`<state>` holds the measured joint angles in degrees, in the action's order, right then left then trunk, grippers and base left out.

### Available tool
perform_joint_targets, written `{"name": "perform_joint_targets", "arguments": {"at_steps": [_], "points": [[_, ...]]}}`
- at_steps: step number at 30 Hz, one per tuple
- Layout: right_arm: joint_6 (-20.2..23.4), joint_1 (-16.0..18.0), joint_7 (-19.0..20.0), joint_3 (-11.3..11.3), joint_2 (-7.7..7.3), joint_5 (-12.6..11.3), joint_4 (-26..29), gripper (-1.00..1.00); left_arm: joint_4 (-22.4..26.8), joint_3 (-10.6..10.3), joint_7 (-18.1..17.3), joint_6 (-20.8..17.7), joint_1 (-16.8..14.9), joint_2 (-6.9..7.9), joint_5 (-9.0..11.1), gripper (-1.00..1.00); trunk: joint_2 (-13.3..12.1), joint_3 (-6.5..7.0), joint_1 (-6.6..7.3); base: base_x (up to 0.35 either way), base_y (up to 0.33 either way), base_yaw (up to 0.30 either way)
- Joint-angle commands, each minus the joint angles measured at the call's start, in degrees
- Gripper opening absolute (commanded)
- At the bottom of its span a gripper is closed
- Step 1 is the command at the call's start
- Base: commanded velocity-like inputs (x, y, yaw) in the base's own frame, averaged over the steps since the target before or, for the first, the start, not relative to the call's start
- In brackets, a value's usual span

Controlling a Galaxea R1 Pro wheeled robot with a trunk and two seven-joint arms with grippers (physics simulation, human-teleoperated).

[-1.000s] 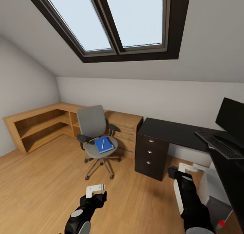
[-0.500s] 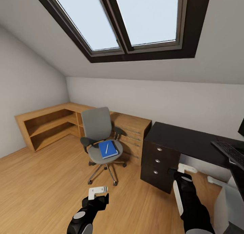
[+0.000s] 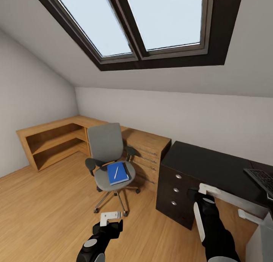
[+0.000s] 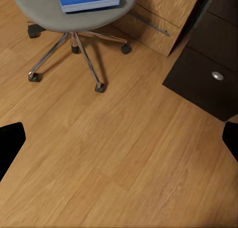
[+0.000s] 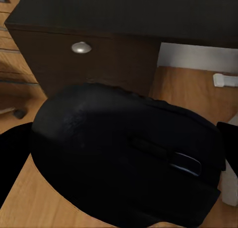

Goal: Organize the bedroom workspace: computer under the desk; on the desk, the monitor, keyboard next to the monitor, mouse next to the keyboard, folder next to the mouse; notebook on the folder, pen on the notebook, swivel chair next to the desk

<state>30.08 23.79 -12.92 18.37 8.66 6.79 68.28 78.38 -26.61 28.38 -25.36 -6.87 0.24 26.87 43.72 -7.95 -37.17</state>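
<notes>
Mouse [image 5: 124,158] sits clamped in the right hand [image 3: 203,189]; a bump against the surface [image 3: 212,167] could dislodge it. Left hand [image 4: 119,139] gapes empty.

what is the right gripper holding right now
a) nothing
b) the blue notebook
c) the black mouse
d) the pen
c: the right wrist view shows the black mouse clamped between the fingers of the right gripper, while the blue notebook with the pen on it lies on the swivel chair.
</notes>
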Motion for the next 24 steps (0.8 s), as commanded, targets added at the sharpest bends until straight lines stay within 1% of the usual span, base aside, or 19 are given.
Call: {"name": "perform_joint_targets", "arguments": {"at_steps": [1, 18, 20, 24], "points": [[0.41, 0.04, 0.18, 0.09, 0.04, 0.59, 0.08, -1.0, 0.02, -0.19, 0.53, -0.14, -0.07, 0.03, 0.47, 1.0, -0.35, 0.09, 0.19, 0.255, -0.245, 0.151], [0.41, 0.03, 0.34, 0.0, 0.04, 0.58, -0.06, -1.0, -0.07, -0.28, 0.54, -0.13, -0.07, 0.03, 0.41, 1.0, -7.17, 3.14, 3.92, 0.254, -0.245, 0.251], [0.41, 0.03, 0.34, 0.0, 0.04, 0.59, -0.07, -1.0, -0.18, -0.39, 0.54, -0.13, -0.07, 0.0, 0.44, 1.0, -7.17, 3.14, 3.92, 0.254, -0.245, 0.187], [0.41, 0.03, 0.35, 0.0, 0.04, 0.57, -0.31, -1.0, -0.71, -1.37, 0.54, -0.13, -0.07, 0.01, 0.46, 1.0, -7.17, 3.14, 3.92, 0.255, -0.245, 0.072]]}}
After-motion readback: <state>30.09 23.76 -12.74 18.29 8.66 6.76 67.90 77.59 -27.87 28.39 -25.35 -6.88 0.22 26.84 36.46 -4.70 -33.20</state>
